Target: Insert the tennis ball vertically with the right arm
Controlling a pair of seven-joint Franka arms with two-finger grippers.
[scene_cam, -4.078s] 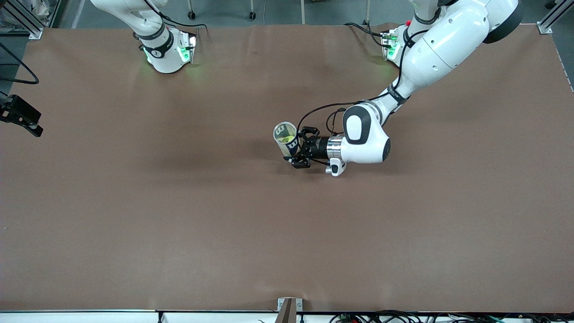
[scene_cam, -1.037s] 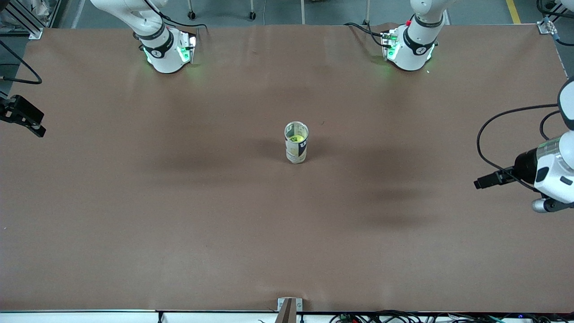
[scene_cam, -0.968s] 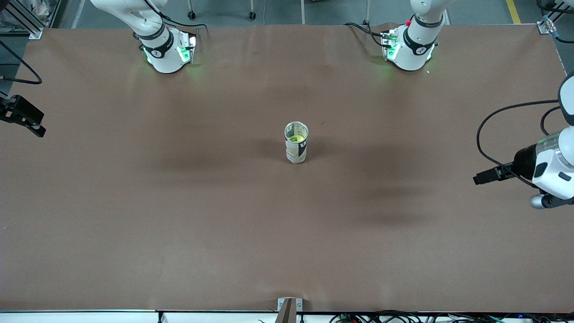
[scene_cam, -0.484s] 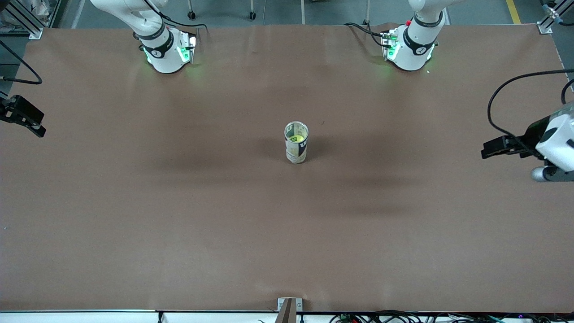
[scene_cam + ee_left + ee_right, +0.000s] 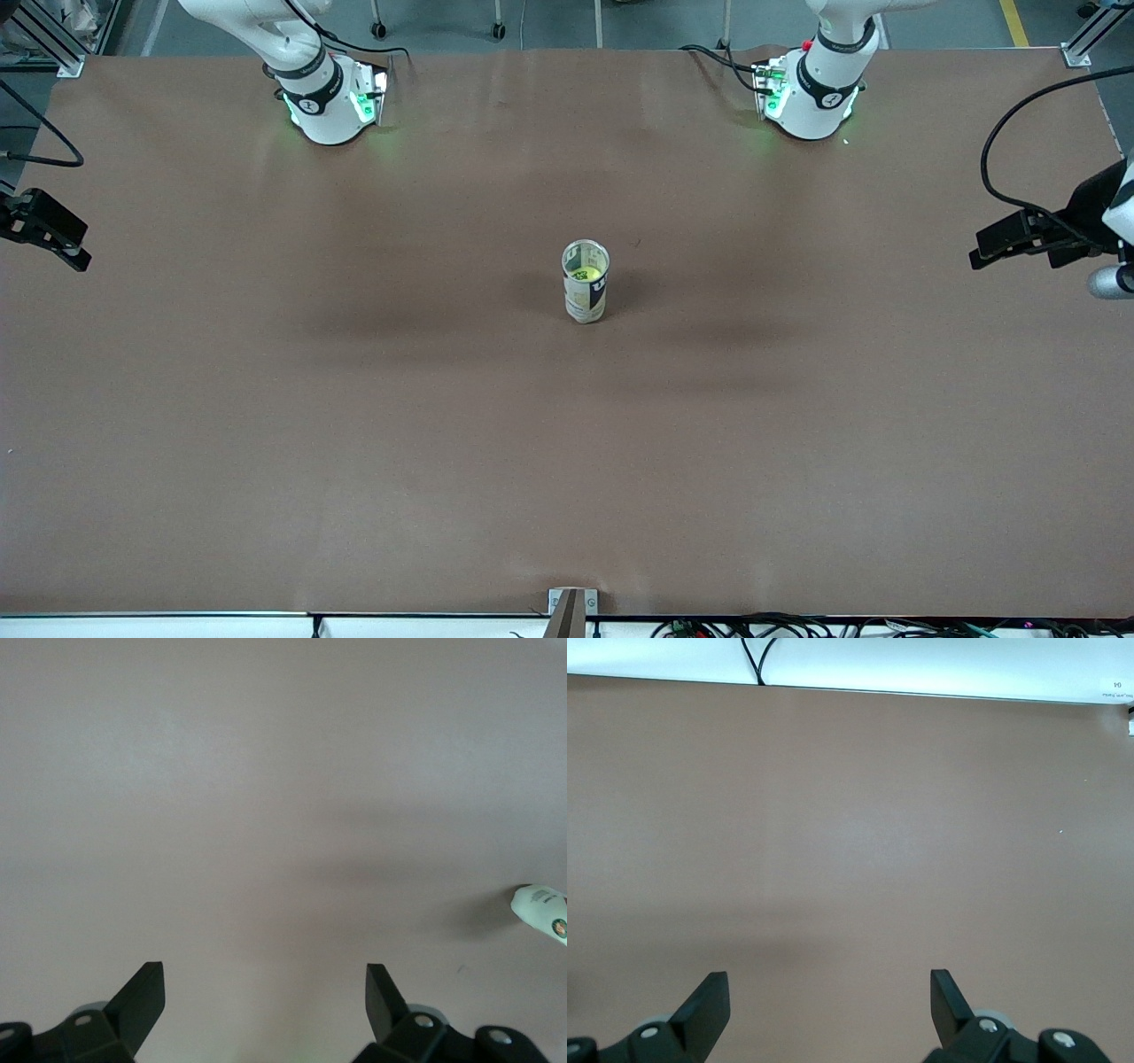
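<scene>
— Where did I stand?
— Right gripper (image 5: 824, 1001) was parked wide open, empty, over bare table; tennis ball (image 5: 586, 274) already sat inside the upright can (image 5: 585, 297) mid-table; left gripper (image 5: 264, 997) open, empty. Insertion looked finished.

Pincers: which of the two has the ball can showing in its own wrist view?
The left pincer: the can shows at the edge of its wrist view. The right pincer, also open, sees only bare table.
</scene>
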